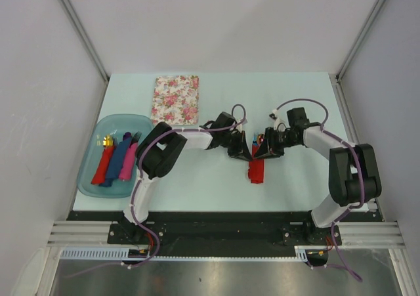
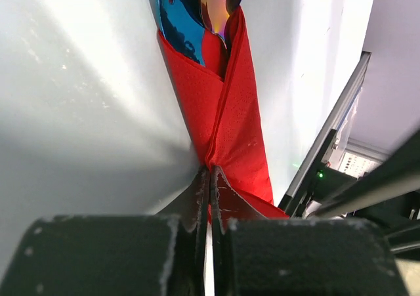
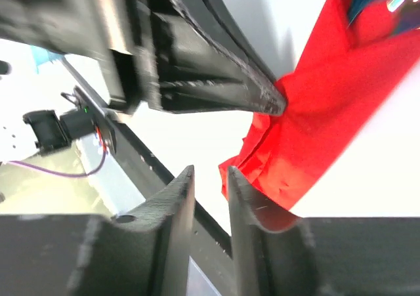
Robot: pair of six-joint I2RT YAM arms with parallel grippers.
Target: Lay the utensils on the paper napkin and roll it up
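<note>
Overhead view of a pale green table (image 1: 197, 184) with 2 black-and-white robot arms reaching toward its middle. A red paper napkin (image 1: 256, 172) lies folded lengthwise at about 4 o'clock from the table's centre. A metallic blue fork (image 2: 177, 20) and a spoon (image 2: 213, 10) with a shiny red-gold head are tucked inside it. Their heads stick out of its 12 o'clock end.

The left gripper (image 2: 210, 178) comes in from the napkin's 10 o'clock. Its jaws are pressed together with the tips against the napkin's fold; whether paper is caught between them cannot be told. The right gripper (image 3: 211, 184) comes in from 2 o'clock. Its jaws stand slightly apart with nothing between them, just beside the napkin's edge.

At the table's 9 o'clock edge, a clear blue tray (image 1: 88, 168) holds 3 rolled napkins: red, blue and pink. At 11 o'clock lies a flowered pad (image 1: 175, 99).
</note>
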